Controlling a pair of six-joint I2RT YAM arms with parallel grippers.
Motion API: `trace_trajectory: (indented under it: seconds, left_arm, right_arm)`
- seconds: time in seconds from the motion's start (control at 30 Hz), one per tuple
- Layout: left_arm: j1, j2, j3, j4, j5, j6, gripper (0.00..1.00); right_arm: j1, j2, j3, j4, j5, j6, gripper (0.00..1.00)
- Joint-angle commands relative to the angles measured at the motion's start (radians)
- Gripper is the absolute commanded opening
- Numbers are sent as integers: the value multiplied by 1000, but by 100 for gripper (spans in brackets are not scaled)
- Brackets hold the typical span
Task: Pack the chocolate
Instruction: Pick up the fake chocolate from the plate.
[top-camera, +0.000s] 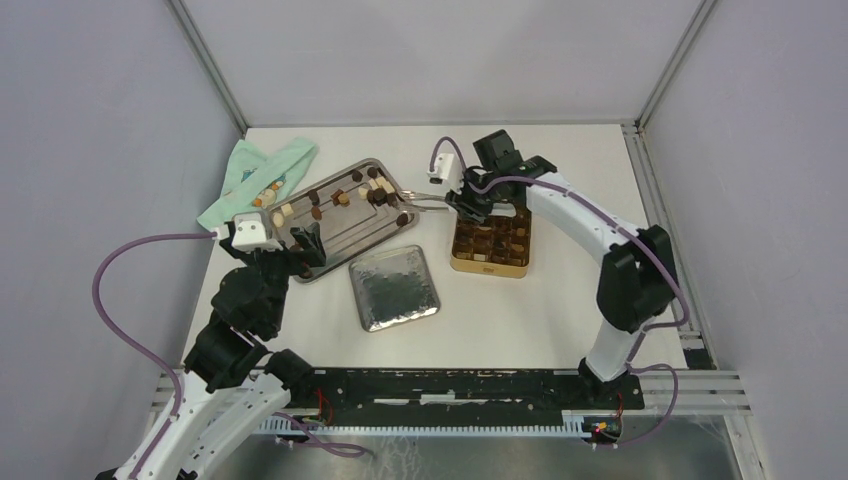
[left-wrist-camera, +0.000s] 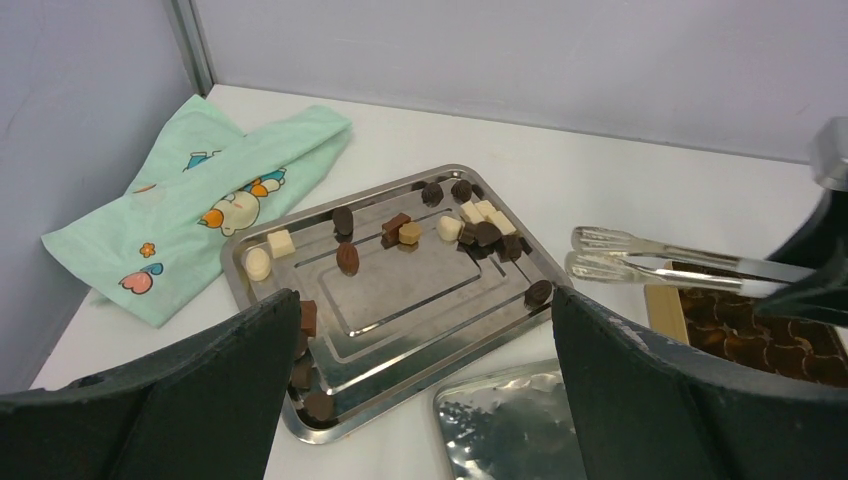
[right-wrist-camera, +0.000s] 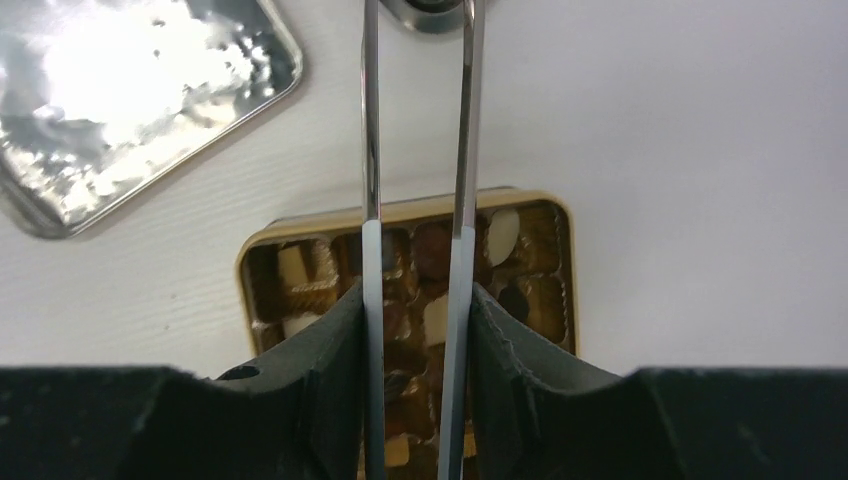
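Pale grey walls (top-camera: 100, 150) and aluminium frame posts close in a white table (top-camera: 560, 320). At its far left lies a crumpled mint-green cloth (top-camera: 262, 175) printed with cartoon figures.

Just right of the cloth, a steel tray (top-camera: 345, 240) sits at an angle. Most of the chocolate (top-camera: 340, 197) is scattered loose on it as small dark brown, lighter brown and cream pieces. A few cream ones lie near the cloth end and a cluster sits toward the far right corner.

The left gripper (top-camera: 303, 243) hovers over the tray's near left corner. Its jaws are spread as wide as they go and nothing is between them.

Near the middle of the table, in front of the tray, a shiny square metal lid (top-camera: 395, 288) lies flat.

Further right, a pair of metal tongs (top-camera: 425, 203) reaches toward the tray's right corner. No piece shows between their tips.

The right gripper (right-wrist-camera: 415, 330) has the tongs by their handle end. Its jaws are partly closed against the two arms, which keep a gap between them.

Under that gripper stands the open gold tin (top-camera: 488, 268). Brown and cream pieces already sit in several of its compartments.
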Motion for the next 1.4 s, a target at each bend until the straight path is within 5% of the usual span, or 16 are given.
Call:
trace_trajectory:
  seconds: [0.0,0.43,1.37]
  left_arm:
    - [7,1,3,27,7,35,100]
    - [7,-16,5,31,13,35,100]
    - [8,-25,6,30,6,34,100]
  right_arm:
    - [23,129,177,18,96,45,42]
    - [56,372,404,-5,170,84,43]
    - [91,468,469,-20,181,111,45]
